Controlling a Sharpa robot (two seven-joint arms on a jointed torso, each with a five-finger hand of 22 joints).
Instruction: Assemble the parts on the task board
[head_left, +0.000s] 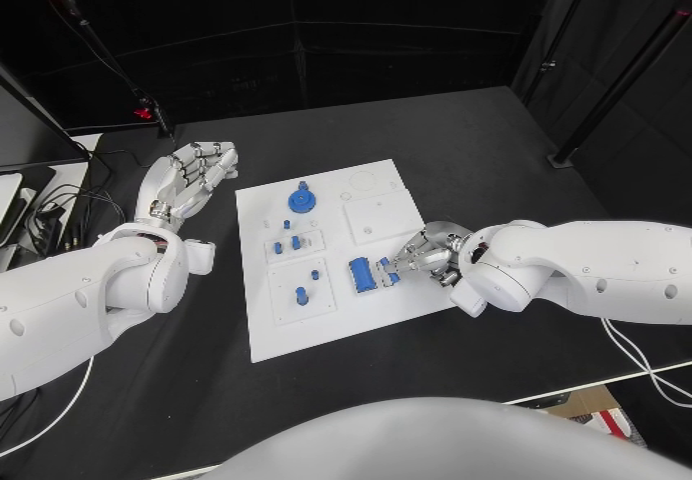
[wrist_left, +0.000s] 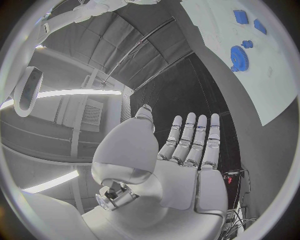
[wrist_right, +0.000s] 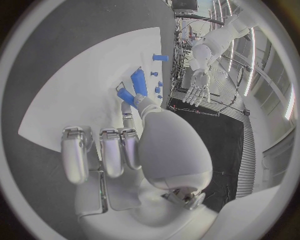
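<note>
L hand (head_left: 195, 172) upper left off the task board (head_left: 335, 320), fingers spread flat w/ nothing held; blue parts (head_left: 300, 196) sit mid-frame on board; R hand (head_left: 428, 255) centre-right pinches small blue piece (head_left: 389, 277) beside blue block (head_left: 362, 274).

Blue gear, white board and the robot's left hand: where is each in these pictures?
blue gear (head_left: 300, 197): head view, centre of its toothed disc.
task board (head_left: 378, 218): head view, bare white surface.
left hand (head_left: 195, 168): head view, its palm, fingers spread.

Bright even overhead light, dark surroundings, fisheye-bent wrist views
</note>
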